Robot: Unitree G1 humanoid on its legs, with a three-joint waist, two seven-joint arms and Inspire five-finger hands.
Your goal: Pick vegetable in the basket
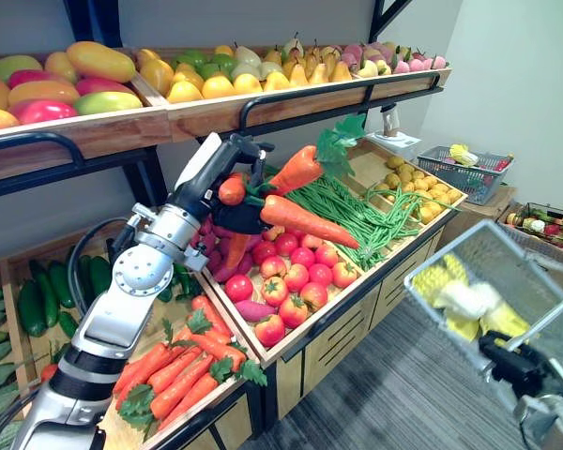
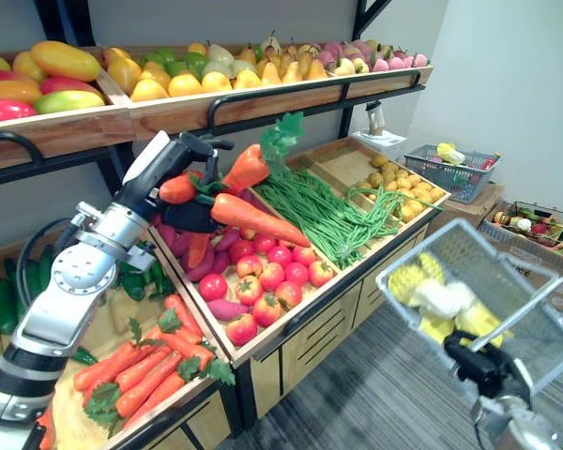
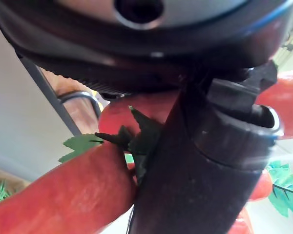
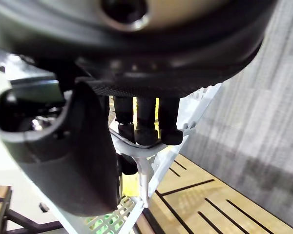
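Orange carrots (image 1: pixel 305 220) sit clamped in left hand (image 1: pixel 233 155); right hand (image 1: pixel 507 361) grips basket (image 1: pixel 518 255).

The right hand (image 4: pixel 151 73) hooks its fingers (image 4: pixel 146 127) round the white bar of the basket (image 4: pixel 141 168), with the thumb (image 4: pixel 73 161) at nine o'clock of them. A yellow thing (image 4: pixel 131 184) shows behind the bar at six o'clock. Grey floor (image 4: pixel 263 97) lies at three o'clock and wooden boards (image 4: pixel 210 204) at five.

The wooden upper shelf (image 1: pixel 216 114) carries mangoes (image 1: pixel 52 84), yellow fruit (image 1: pixel 216 86) and pears (image 1: pixel 291 58). Below it, the slanted wooden stand (image 1: pixel 375 278) holds cucumbers (image 1: pixel 42 300), carrots (image 1: pixel 183 370), tomatoes (image 1: pixel 296 272), green beans (image 1: pixel 357 216) and potatoes (image 1: pixel 418 187) in side-by-side bins.
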